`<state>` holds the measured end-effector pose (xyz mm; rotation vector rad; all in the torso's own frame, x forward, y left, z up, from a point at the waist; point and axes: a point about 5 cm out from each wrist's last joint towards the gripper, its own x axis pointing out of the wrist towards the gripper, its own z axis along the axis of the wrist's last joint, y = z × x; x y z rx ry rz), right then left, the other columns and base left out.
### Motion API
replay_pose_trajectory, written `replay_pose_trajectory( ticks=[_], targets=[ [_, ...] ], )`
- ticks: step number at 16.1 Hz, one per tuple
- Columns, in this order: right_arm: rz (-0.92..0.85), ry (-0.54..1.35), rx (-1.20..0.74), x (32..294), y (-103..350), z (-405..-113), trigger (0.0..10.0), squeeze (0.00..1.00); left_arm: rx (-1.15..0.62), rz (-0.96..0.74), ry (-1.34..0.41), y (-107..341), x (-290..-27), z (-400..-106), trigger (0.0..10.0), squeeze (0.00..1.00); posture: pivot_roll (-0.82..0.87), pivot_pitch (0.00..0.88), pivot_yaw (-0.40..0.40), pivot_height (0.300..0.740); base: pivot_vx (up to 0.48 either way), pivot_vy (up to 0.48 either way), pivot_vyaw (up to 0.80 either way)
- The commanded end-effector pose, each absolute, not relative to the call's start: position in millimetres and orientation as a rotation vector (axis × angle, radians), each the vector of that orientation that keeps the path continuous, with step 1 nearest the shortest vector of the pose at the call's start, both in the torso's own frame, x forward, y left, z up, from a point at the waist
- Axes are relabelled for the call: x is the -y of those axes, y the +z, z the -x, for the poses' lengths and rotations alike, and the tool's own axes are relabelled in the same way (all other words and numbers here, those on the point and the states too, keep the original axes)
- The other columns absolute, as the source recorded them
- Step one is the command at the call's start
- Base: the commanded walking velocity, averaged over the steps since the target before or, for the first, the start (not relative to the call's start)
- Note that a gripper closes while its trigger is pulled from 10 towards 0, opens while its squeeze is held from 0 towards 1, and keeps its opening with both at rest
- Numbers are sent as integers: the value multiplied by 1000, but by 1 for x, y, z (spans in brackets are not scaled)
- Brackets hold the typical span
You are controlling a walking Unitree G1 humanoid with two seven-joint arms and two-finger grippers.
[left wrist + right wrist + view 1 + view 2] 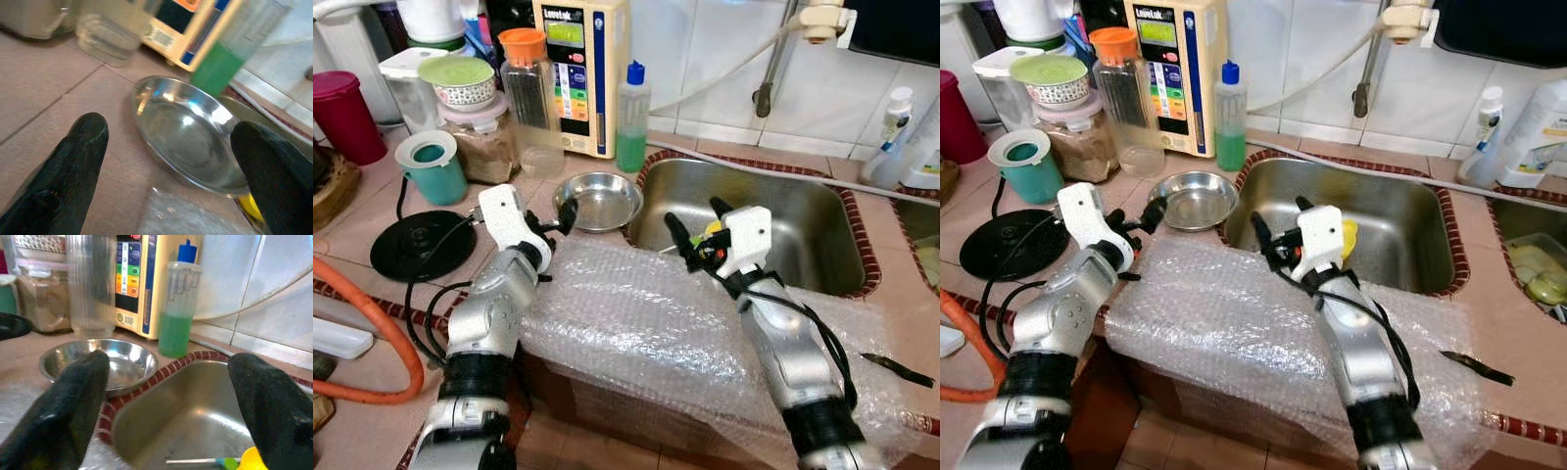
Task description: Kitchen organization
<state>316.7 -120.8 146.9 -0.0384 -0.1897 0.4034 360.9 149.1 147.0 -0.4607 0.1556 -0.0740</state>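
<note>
Both arms reach over bubble wrap [646, 313] at the counter's edge — the left gripper [558, 217], fingers spread wide, points at the shallow round steel bowl [598, 200] beside the sink [822, 230]. The right gripper [690, 230], also wide and empty, hovers at the sink's rim. Likely next — closing on the bowl's near rim.

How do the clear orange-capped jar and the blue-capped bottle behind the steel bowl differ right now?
The clear orange-capped jar is wider, taller and looks nearly empty; the blue-capped squeeze bottle is slimmer and about half full of green liquid. The jar stands left of the bottle. Both are upright behind the shallow steel bowl.
</note>
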Motion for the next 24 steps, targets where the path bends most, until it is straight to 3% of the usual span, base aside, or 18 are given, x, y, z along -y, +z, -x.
replay_pose_trajectory(
  ticks=[1,3,4,5,13,14,16,19,20,21,22,24],
  targets=[
    [15,416,178,115,149,-307,10000,361,-174,508,9,144,-158,-366,10000,1000,40,0,56,740,0,0,0],
    [2,432,146,107,145,-293,10000,361,-187,547,14,143,-153,-373,10000,1000,19,0,63,740,0,0,0],
    [-1,443,136,103,146,-288,10000,361,-189,541,14,145,-151,-377,10000,153,12,0,65,740,0,0,0],
    [-4,449,125,102,149,-284,10000,357,-194,542,18,145,-149,-380,10000,0,4,0,69,740,0,0,0],
    [-9,446,79,101,161,-274,10000,353,-331,501,109,132,-155,-391,10000,0,-33,0,97,740,0,0,0],
    [-10,468,67,98,162,-272,10000,275,-346,515,116,130,-155,-391,9961,0,-35,0,99,740,0,0,0],
    [-7,508,51,93,164,-268,10000,188,-367,496,109,126,-154,-391,8235,0,-40,0,103,740,0,0,0],
    [-7,512,45,92,164,-267,10000,173,-360,504,102,129,-153,-393,8980,0,-42,0,108,740,0,0,0],
    [-11,517,37,91,163,-266,10000,176,-359,498,104,130,-154,-393,5725,0,-44,0,113,740,0,0,0],
    [-20,535,19,89,163,-264,10000,165,-362,489,106,130,-155,-394,1294,0,-46,0,118,740,0,0,0],
    [-26,574,3,86,162,-260,10000,0,-371,482,112,129,-156,-394,0,0,-46,0,119,740,0,0,0],
    [-15,598,-18,85,159,-256,10000,0,-395,461,126,126,-160,-393,0,0,-49,0,123,740,0,0,0]
  ],
)
